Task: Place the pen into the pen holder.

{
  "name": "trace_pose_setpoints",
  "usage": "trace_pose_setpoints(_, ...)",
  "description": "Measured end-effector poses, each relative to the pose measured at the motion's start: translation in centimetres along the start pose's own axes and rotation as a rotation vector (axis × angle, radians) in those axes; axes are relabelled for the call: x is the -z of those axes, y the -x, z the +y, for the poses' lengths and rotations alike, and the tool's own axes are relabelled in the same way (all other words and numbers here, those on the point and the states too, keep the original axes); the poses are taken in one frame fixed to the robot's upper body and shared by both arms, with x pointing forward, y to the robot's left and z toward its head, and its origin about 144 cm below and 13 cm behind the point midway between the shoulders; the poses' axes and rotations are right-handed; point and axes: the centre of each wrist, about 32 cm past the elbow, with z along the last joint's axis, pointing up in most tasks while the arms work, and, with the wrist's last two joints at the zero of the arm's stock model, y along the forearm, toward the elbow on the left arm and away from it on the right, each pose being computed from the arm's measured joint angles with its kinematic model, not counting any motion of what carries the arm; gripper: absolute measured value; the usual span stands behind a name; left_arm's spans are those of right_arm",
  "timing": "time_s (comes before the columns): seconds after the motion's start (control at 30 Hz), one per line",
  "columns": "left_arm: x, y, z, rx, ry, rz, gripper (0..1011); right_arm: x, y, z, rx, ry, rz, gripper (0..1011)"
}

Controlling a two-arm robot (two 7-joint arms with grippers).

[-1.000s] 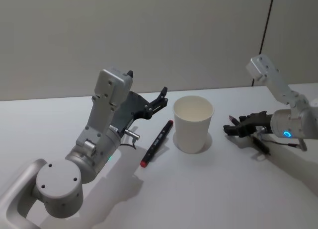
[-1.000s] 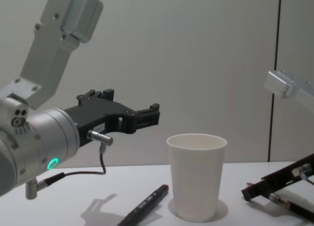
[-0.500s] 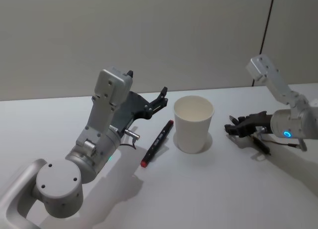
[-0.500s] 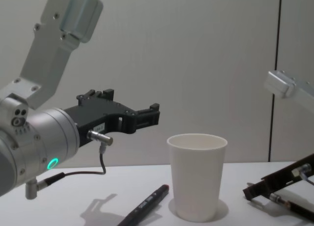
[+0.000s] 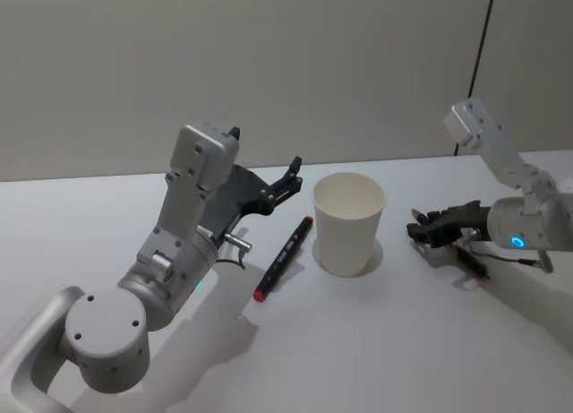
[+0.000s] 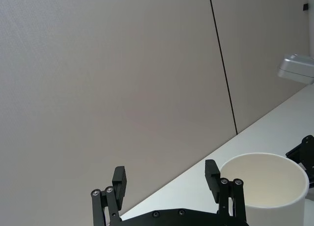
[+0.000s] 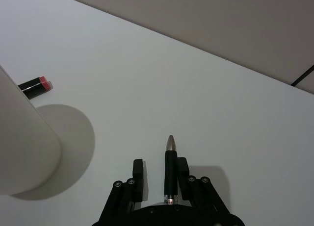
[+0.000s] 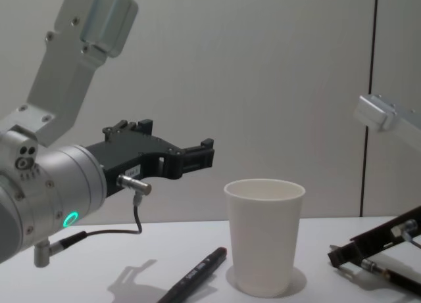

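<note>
Our right gripper [image 5: 428, 228], low over the table [image 5: 358, 341] to the right of the cup [image 5: 348, 223], is in the same place as a second ago. Its fingers are closing around a slim pen [image 7: 170, 162]. Our left gripper [image 5: 291, 176] hovers unchanged, fingers spread wide. A red-ended marker [image 5: 283, 259] lies just left of the cup.

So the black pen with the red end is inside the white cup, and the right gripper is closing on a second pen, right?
No: the black pen lies on the table beside the white cup, not inside it, as the head view shows. The right gripper is closing on a second pen.
</note>
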Motion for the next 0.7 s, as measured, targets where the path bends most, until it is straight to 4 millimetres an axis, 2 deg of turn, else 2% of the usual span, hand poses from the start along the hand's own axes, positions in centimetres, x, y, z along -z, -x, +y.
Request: trace_pose_setpoints(0.7,0.0,0.0,0.0,0.0,0.0,0.0,1001,0.01,0.0,0.0,0.0,0.0,0.0,280)
